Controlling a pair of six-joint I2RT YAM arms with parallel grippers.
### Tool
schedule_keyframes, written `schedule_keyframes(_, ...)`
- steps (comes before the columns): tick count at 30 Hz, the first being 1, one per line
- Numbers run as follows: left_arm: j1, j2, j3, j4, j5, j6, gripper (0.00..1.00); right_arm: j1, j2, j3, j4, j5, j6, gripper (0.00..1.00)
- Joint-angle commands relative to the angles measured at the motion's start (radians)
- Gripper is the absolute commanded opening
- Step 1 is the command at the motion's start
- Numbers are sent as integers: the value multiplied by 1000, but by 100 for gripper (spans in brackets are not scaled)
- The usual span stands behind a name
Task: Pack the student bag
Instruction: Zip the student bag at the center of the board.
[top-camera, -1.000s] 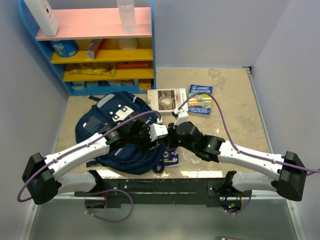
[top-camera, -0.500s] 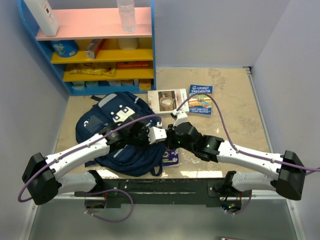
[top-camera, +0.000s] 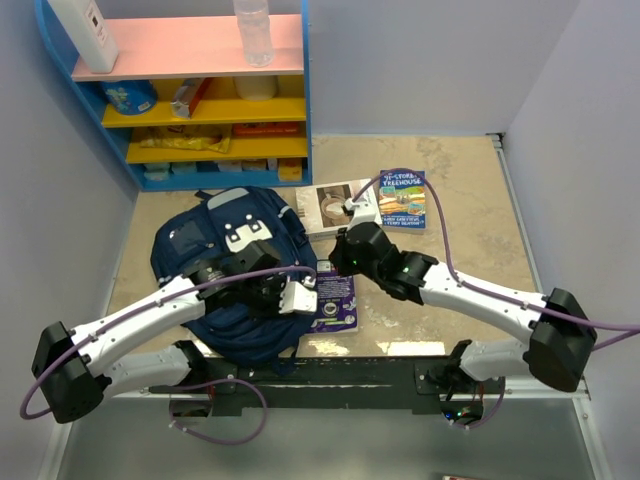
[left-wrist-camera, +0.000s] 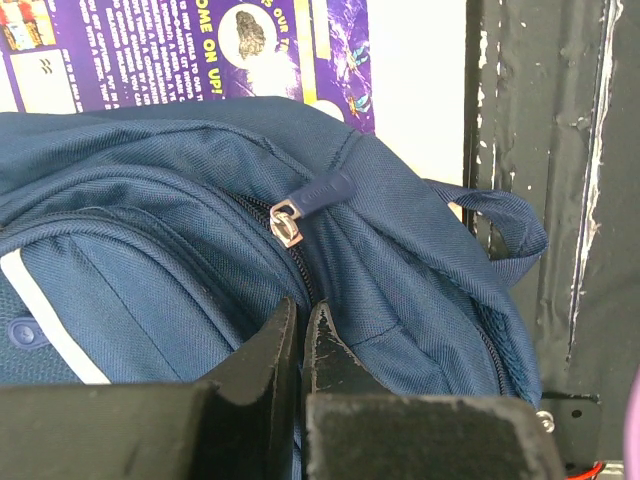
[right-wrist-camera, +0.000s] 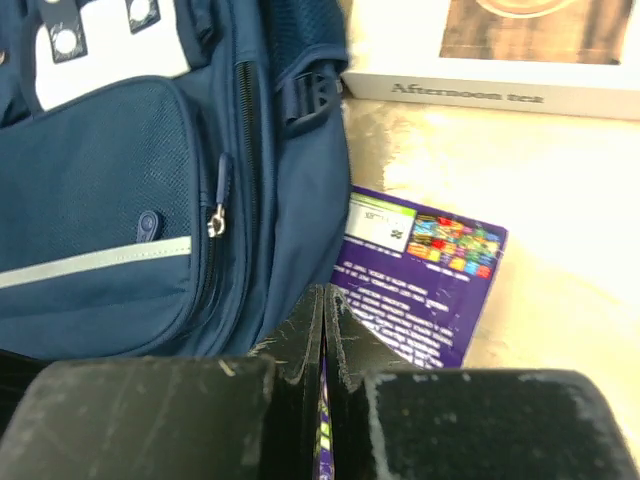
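Bag looks zipped, unpacked; purple book outside at its 3 o'clock; L gripper shut on a pinch of bag fabric, R gripper fingers pressed together, empty.

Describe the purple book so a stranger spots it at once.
Find the navy backpack on the beige table. Flat beside it lies the purple book: the only purple one, closer to the near edge than the white book and blue book.

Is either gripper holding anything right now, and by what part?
Yes. Left gripper is shut on a pinch of the student bag fabric just short of the zipper pull. Right gripper is shut on nothing visible.
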Motion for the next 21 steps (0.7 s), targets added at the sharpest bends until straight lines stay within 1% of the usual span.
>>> schedule_keyframes(1,-8,-32,12,-12,43,32,0,-5,30,46,74,-154,-78,0)
schedule_keyframes(2,-8,-31,11,-7,43,26,0,-5,20,26,104,-205,-136,0)
schedule_keyframes(4,-7,-26,17,3,46,10,0,-2,-33,-66,214,-265,-169,9)
schedule_keyframes(5,-7,-26,17,8,47,6,0,-2,-55,-98,248,-318,-199,16)
schedule_keyframes(6,-8,-29,19,19,49,1,0,-1,-73,-159,315,-345,-225,33)
schedule_keyframes(8,-7,-37,25,29,41,-14,0,10,-147,-218,371,-370,-285,41)
schedule_keyframes(9,-7,-41,26,49,21,-23,0,13,-171,-265,420,-380,-301,48)
schedule_keyframes(11,-1,-52,42,60,10,-34,0,19,-213,-307,448,-385,-331,53)
schedule_keyframes(14,6,-54,74,75,3,-47,0,27,-204,-339,491,-429,-360,56)
schedule_keyframes(17,6,-55,89,69,7,-45,0,58,-175,-368,573,-466,-399,56)
schedule_keyframes(20,7,-58,86,69,-7,-40,0,113,-130,-355,600,-497,-465,56)
schedule_keyframes(21,6,-57,89,69,-11,-40,0,137,-116,-348,601,-483,-474,56)
